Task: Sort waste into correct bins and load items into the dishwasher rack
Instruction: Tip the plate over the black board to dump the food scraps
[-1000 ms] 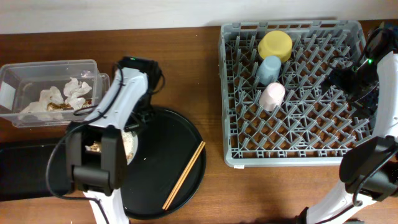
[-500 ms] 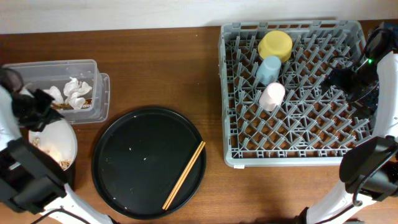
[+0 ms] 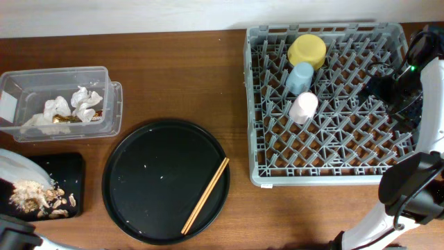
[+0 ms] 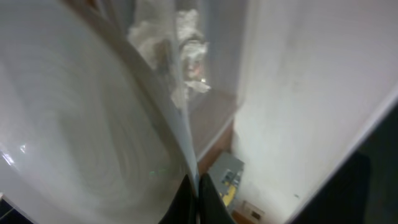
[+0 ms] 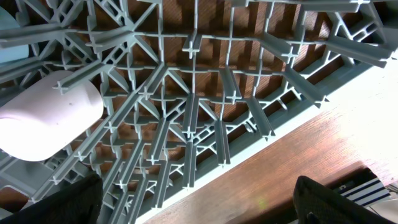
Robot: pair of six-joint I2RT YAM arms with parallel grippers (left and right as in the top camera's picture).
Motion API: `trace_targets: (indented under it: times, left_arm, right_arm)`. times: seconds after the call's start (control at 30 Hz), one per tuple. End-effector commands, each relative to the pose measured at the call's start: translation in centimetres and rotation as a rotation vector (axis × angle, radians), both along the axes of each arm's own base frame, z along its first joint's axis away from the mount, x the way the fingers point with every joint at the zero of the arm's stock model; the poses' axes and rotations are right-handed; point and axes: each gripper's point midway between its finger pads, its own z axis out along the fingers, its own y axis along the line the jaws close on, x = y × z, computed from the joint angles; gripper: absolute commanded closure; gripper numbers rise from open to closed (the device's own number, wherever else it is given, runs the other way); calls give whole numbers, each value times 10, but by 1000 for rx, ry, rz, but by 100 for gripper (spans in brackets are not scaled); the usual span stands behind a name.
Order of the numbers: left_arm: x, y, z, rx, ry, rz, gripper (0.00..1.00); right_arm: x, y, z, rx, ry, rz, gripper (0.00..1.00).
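Seems, through blur, to pinch the rim of the pale grey round plate [image 3: 14, 167] with the left gripper [image 4: 198, 199], tilted at lower left over the flat black rectangular box [image 3: 69, 170], beige-brown crumbly scraps [image 3: 31, 194] on it. Holds the right gripper [image 5: 193, 199] wide open, empty, above the large grey pegged crate [image 5: 199, 93] at right.

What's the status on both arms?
Left pincer shut on plate, tilted over black box, scraps at its low edge. Right pincer open over rack, empty. Chopsticks on round tray, not loaded.
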Motion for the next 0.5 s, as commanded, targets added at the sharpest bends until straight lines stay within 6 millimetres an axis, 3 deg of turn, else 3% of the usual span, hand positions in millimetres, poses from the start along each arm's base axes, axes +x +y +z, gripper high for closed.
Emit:
trace_targets:
  times: [0.0,0.1,0.23,0.37,0.43,0.47]
  left_arm:
    - [-13,17,28,110,-201,-21,100]
    - [-9,12,50,160,-367,-64,100]
    - [-14,6,51,101,-347,-49,100]
    - [-21,-17,55,-152,-263,20,100]
    - [-23,-22,57,-119,-233,1,100]
    - [-19,-31,68,-93,-242,-21,100]
  right_arm:
    - [-3,-1,9,-18,-24,-11,2]
    - [-3,-1,9,-18,-24,-11,2]
    - [-3,-1,9,-18,-24,-11,2]
    - [-3,-1,9,-18,-24,-11,2]
    - [-3,-1,9,-18,-23,-11,2]
    - [-3,-1,9,-18,-24,-11,2]
